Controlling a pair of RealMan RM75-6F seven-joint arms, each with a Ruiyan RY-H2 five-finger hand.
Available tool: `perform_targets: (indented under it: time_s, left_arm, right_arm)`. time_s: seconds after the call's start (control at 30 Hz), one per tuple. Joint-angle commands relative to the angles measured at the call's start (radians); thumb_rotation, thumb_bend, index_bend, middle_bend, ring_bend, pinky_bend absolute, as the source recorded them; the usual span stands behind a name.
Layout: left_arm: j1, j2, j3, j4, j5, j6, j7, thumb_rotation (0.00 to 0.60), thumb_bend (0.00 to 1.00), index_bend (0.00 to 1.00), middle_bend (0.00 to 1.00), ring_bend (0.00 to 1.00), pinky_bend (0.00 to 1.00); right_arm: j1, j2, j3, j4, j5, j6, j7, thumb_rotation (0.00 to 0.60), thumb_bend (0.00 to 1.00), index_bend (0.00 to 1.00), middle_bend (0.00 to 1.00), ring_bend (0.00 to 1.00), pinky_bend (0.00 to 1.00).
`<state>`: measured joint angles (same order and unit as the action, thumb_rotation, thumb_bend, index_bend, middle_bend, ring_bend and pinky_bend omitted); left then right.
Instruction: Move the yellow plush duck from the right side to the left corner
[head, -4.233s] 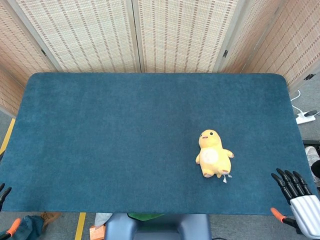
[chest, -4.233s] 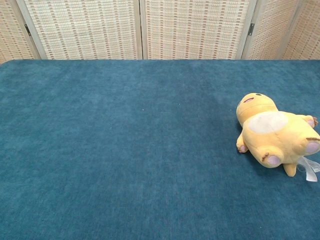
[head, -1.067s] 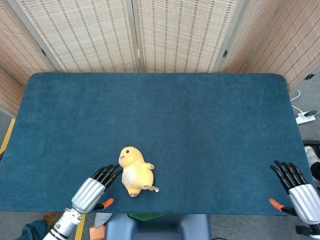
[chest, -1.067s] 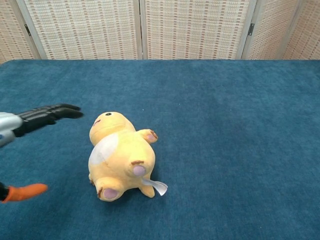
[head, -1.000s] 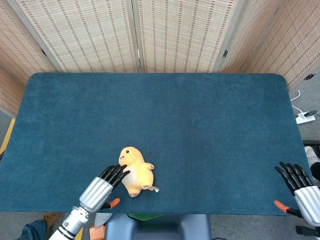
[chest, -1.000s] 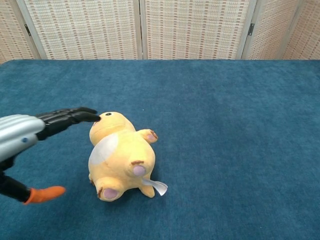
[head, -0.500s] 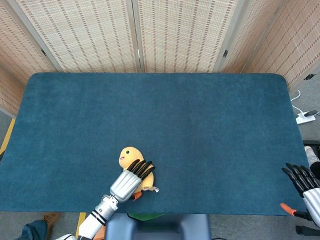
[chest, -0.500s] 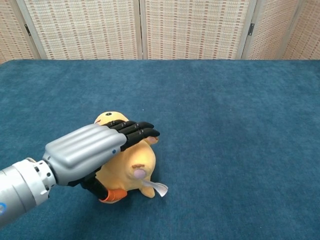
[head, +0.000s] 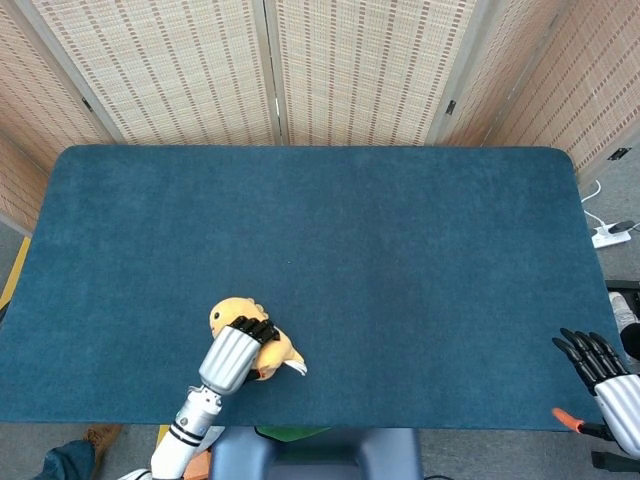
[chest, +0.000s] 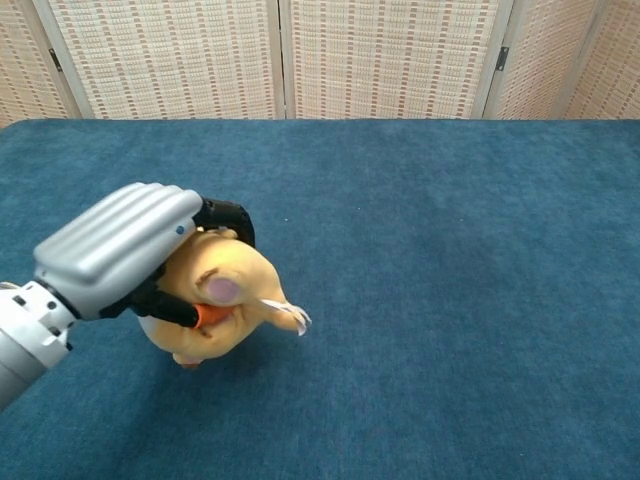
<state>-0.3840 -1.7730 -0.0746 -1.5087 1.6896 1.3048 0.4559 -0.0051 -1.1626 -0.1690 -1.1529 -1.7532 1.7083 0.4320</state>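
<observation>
The yellow plush duck (head: 232, 318) (chest: 218, 299) is near the table's front edge, left of centre. My left hand (head: 231, 356) (chest: 125, 248) grips it from the side, its fingers curled over the body and an orange thumb tip pressed into the belly. The duck looks raised and tilted, with a white tag sticking out to the right. My right hand (head: 603, 380) shows only in the head view, off the table's front right corner. Its dark fingers are spread and it holds nothing.
The blue felt table (head: 320, 230) fills both views, with woven screens (head: 270, 70) behind it. A white power strip (head: 610, 235) lies on the floor at the right. A grey base (head: 310, 455) sits below the front edge.
My left hand has closed around the duck and carried it a little to the left. The duck's head now points further left. The right hand has barely moved.
</observation>
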Motion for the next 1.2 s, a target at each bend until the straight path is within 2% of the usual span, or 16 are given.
perform_targets:
  time_s: [0.03, 0.13, 0.27, 0.43, 0.57, 0.67, 0.83, 0.9, 0.93, 0.97, 1.0, 1.03, 1.13, 1.2]
  left_arm:
    - [0.048, 0.152, 0.05, -0.019, 0.106, 0.152, -0.046, 0.6, 0.7, 0.68, 0.8, 0.74, 1.0]
    - [0.092, 0.24, 0.076, 0.006, 0.118, 0.223, -0.089, 0.6, 0.7, 0.68, 0.8, 0.74, 1.0]
    - [0.137, 0.294, 0.102, 0.146, 0.099, 0.278, -0.194, 0.6, 0.68, 0.68, 0.8, 0.74, 1.0]
    - [0.177, 0.288, 0.116, 0.343, 0.047, 0.29, -0.34, 0.6, 0.66, 0.69, 0.8, 0.74, 1.0]
    - [0.19, 0.285, 0.142, 0.428, 0.032, 0.267, -0.436, 0.6, 0.64, 0.68, 0.79, 0.73, 1.0]
    - [0.2, 0.265, 0.155, 0.506, 0.035, 0.264, -0.448, 0.6, 0.63, 0.67, 0.77, 0.72, 1.0]
    - [0.208, 0.246, 0.182, 0.582, 0.035, 0.232, -0.494, 0.6, 0.5, 0.61, 0.72, 0.69, 0.97]
    - [0.209, 0.247, 0.19, 0.585, 0.035, 0.22, -0.511, 0.6, 0.44, 0.49, 0.64, 0.62, 0.89]
    - [0.209, 0.25, 0.195, 0.584, 0.034, 0.211, -0.523, 0.6, 0.4, 0.32, 0.5, 0.5, 0.78]
    - [0.208, 0.257, 0.205, 0.575, 0.031, 0.189, -0.543, 0.6, 0.37, 0.2, 0.38, 0.4, 0.69]
    - [0.205, 0.274, 0.222, 0.538, 0.03, 0.159, -0.579, 0.6, 0.33, 0.06, 0.22, 0.26, 0.55]
    - [0.201, 0.288, 0.224, 0.505, 0.031, 0.156, -0.596, 0.6, 0.29, 0.0, 0.09, 0.14, 0.44]
    - [0.197, 0.315, 0.219, 0.418, 0.035, 0.172, -0.622, 0.6, 0.25, 0.0, 0.0, 0.01, 0.31]
    - [0.194, 0.327, 0.215, 0.369, 0.046, 0.19, -0.625, 0.6, 0.24, 0.0, 0.0, 0.0, 0.26]
  right_arm:
    - [0.004, -0.003, -0.005, -0.018, -0.007, -0.026, -0.023, 0.6, 0.06, 0.0, 0.0, 0.0, 0.0]
    - [0.008, -0.004, -0.007, -0.046, -0.016, -0.043, -0.055, 0.6, 0.06, 0.0, 0.0, 0.0, 0.0]
    - [0.015, -0.003, -0.016, -0.099, -0.04, -0.064, -0.098, 0.6, 0.06, 0.0, 0.0, 0.0, 0.0]
    - [0.025, -0.008, -0.015, -0.164, -0.049, -0.1, -0.18, 0.6, 0.06, 0.0, 0.0, 0.0, 0.0]
    - [0.024, -0.014, -0.015, -0.198, -0.06, -0.105, -0.215, 0.6, 0.06, 0.0, 0.0, 0.0, 0.0]
    - [0.022, -0.015, -0.018, -0.214, -0.064, -0.111, -0.228, 0.6, 0.06, 0.0, 0.0, 0.0, 0.0]
    - [0.014, -0.02, -0.015, -0.231, -0.067, -0.098, -0.237, 0.6, 0.06, 0.0, 0.0, 0.0, 0.0]
    - [0.012, -0.022, -0.014, -0.231, -0.069, -0.094, -0.237, 0.6, 0.06, 0.0, 0.0, 0.0, 0.0]
    - [0.01, -0.023, -0.014, -0.231, -0.071, -0.091, -0.238, 0.6, 0.07, 0.0, 0.0, 0.0, 0.0]
    - [0.008, -0.026, -0.015, -0.229, -0.074, -0.087, -0.24, 0.6, 0.07, 0.0, 0.0, 0.0, 0.0]
    - [0.005, -0.027, -0.018, -0.228, -0.079, -0.084, -0.242, 0.6, 0.07, 0.0, 0.0, 0.0, 0.0]
    - [0.003, -0.027, -0.019, -0.226, -0.081, -0.081, -0.242, 0.6, 0.08, 0.0, 0.0, 0.0, 0.0]
    - [-0.002, -0.026, -0.02, -0.221, -0.089, -0.069, -0.236, 0.6, 0.08, 0.0, 0.0, 0.0, 0.0]
    - [-0.005, -0.024, -0.02, -0.217, -0.095, -0.059, -0.23, 0.6, 0.08, 0.0, 0.0, 0.0, 0.0]
